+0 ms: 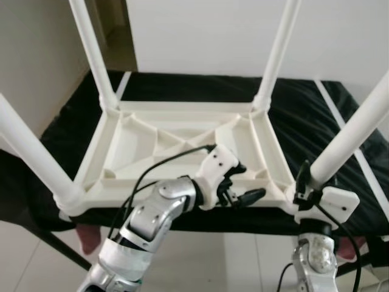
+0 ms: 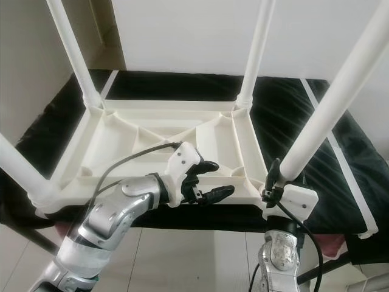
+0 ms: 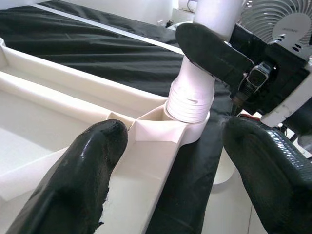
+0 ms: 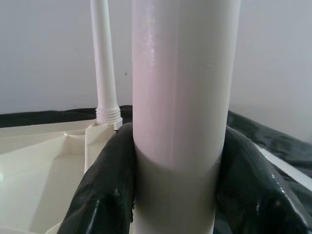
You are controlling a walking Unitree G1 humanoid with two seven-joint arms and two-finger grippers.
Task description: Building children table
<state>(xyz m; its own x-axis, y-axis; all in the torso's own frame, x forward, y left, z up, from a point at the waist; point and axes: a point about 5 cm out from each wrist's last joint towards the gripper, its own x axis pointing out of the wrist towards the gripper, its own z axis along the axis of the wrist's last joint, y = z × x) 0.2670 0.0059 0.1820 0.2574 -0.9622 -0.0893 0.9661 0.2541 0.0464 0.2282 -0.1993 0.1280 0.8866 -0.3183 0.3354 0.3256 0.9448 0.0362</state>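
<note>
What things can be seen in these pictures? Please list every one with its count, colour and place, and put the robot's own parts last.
tabletop: 1, cream white, lying upside down on the black cover, ribbed underside facing up.
table legs: 4, white, standing up from the four corners of the tabletop.
black cover: 1, black with thin white stripes, spread under the tabletop.
wall: white, behind the cover.
floor: light tiles, below the near edge.
fan: 1, white, partly seen in the left wrist view, beyond the near right leg.
left tool: 1, black fingers, open, above the near edge of the tabletop, pointing toward the near right leg.
right tool: 1, black fingers, shut around the near right leg, low on it.
</note>
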